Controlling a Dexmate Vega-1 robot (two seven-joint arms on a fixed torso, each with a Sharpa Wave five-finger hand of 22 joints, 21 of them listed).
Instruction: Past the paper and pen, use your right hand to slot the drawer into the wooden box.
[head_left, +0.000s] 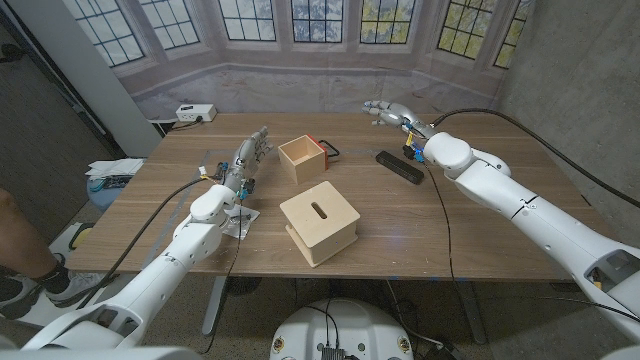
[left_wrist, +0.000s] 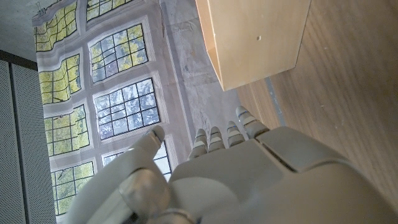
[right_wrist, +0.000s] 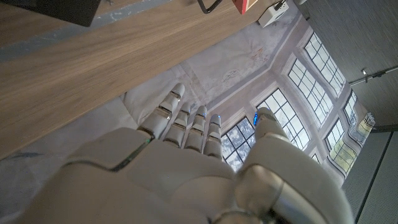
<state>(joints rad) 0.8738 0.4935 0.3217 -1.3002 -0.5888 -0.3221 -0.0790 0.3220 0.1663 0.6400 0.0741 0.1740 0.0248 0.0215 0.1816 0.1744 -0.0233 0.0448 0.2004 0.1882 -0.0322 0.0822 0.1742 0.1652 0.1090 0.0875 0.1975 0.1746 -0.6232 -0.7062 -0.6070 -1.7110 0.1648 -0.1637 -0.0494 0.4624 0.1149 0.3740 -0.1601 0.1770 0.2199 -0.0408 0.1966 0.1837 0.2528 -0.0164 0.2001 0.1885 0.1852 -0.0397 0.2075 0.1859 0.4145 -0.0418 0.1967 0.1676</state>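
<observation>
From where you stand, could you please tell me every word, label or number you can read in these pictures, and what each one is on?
No text can be read.
Papers left of the table: any print is too small to read.
Black bar on the table: no readable marking.
Wooden box: plain.

The small dark items just beside the flat black bar are too small to tell, and the open light wooden drawer is cut off by the left wrist picture's edge.
</observation>
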